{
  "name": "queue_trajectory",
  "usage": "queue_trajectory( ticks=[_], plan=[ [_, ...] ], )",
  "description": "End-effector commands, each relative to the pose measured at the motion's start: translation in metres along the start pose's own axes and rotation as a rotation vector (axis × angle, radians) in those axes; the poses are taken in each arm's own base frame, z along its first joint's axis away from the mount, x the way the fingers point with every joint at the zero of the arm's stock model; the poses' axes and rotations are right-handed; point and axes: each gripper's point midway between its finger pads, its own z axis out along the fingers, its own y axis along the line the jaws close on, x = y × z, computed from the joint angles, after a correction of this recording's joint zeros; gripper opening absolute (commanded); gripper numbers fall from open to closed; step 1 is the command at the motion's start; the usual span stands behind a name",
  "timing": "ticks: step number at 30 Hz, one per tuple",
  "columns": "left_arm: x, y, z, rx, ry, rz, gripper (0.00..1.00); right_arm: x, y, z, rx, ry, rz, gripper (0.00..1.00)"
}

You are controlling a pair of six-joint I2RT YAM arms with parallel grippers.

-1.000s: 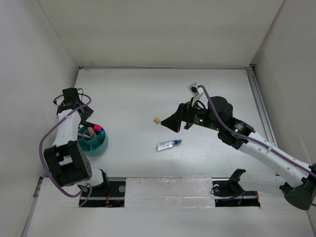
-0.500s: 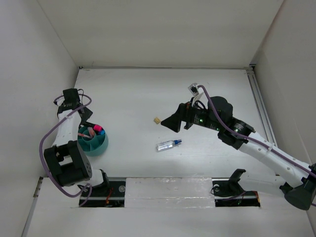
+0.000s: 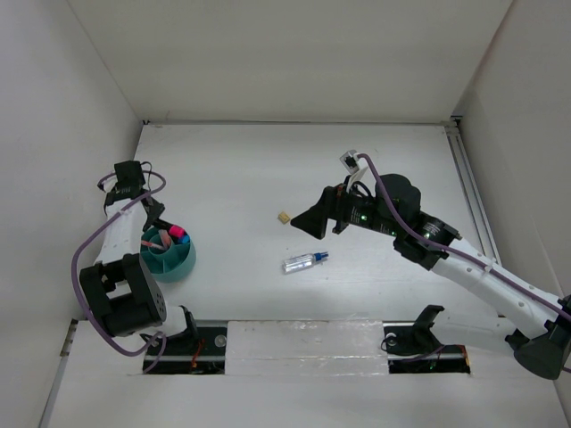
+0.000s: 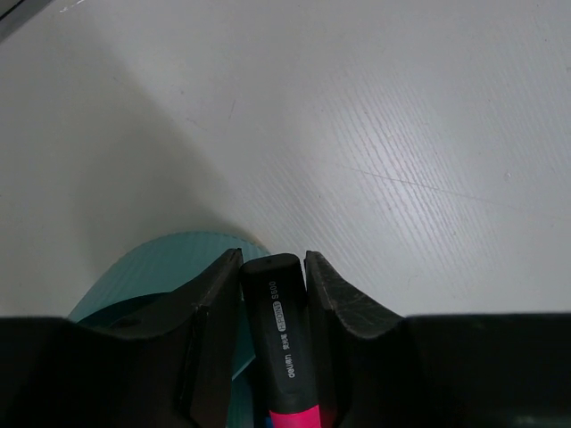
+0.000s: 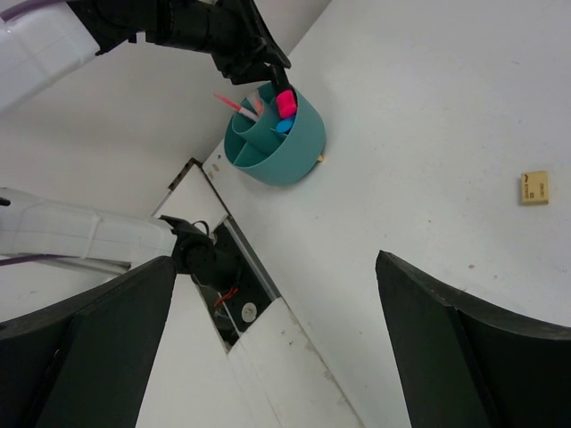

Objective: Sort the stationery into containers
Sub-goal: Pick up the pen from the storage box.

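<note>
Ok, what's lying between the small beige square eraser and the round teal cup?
Nothing. The white table is bare between the small beige square eraser and the round teal cup. The top external view shows that stretch plainly.

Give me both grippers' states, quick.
Left gripper: closed on the black marker with the pink end, in the round teal cup.
Right gripper: open, holding nothing.

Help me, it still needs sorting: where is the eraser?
Top view: the eraser lies on the table near its middle, just left of the right arm's open fingers, with the blue-capped bottle nearer the arms.
</note>
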Motion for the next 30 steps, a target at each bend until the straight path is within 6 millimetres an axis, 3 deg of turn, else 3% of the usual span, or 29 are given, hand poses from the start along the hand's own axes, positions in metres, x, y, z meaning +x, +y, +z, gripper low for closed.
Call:
queue_trajectory(
  ticks=[1,4,9,18,25,30],
  plan=[
    [0.001,0.004,0.0,-0.009,-0.005,0.002,0.29,-0.013,0.006,-0.002,-0.022,-0.051,-0.031,1.0],
    [0.001,0.004,0.0,-0.009,-0.005,0.002,0.22,-0.014,0.004,-0.002,-0.015,-0.056,-0.03,1.0],
    [0.001,0.005,0.0,-0.009,-0.005,0.011,0.0,-0.014,0.004,-0.002,-0.015,-0.056,-0.03,1.0],
    [-0.013,0.003,-0.016,0.014,-0.068,-0.005,0.0,-0.014,0.004,-0.002,-0.015,-0.056,-0.03,1.0],
    [-0.042,-0.004,-0.041,0.057,-0.178,-0.001,0.0,-0.012,0.002,0.0,-0.01,-0.049,-0.028,1.0],
    [-0.059,0.003,-0.053,0.01,-0.263,-0.003,0.0,-0.012,0.002,0.0,-0.01,-0.049,-0.028,1.0]
  ],
)
